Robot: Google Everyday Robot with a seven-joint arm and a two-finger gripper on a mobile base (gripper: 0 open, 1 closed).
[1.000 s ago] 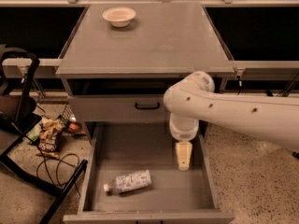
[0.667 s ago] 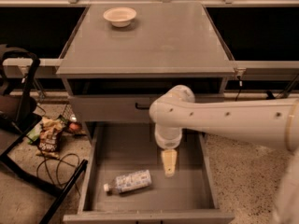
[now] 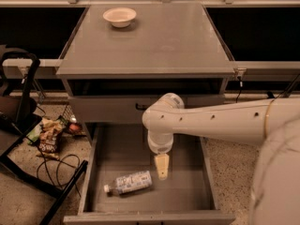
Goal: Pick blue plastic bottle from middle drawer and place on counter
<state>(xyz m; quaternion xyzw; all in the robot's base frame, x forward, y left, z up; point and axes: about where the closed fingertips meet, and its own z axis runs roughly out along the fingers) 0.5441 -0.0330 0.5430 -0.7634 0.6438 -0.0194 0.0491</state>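
**Pincer poised over the open drawer, bottle not yet taken**

The middle drawer [image 3: 187,193] stands pulled out at the bottom of the grey cabinet. The blue plastic bottle [image 3: 129,182] lies on its side on the drawer floor, left of centre and nearer the front wall, with its white cap pointing to the left wall. It touches nothing but the floor.

The white arm [image 3: 220,121] reaches in from the right and bends down over the drawer. The pincer [image 3: 161,167] hangs tip-down inside the drawer opening, just beside the base end of the bottle and a little behind it, but apart from it. From where I stand I cannot tell whether the pincer is apart or together; it holds nothing.

This looks like the approach step: the reach into the drawer is made, the grasp is not. The next move, I would judge, calls for a small shift towards the bottle's middle, with the wrist turned so the pincer closes across the narrow body rather than along its length, then a descent to the drawer floor. A round bottle lying down may roll if nudged from one side.

Above, the table [image 3: 154,46] waits, carrying only a cream bowl [image 3: 120,17] near its back left corner.
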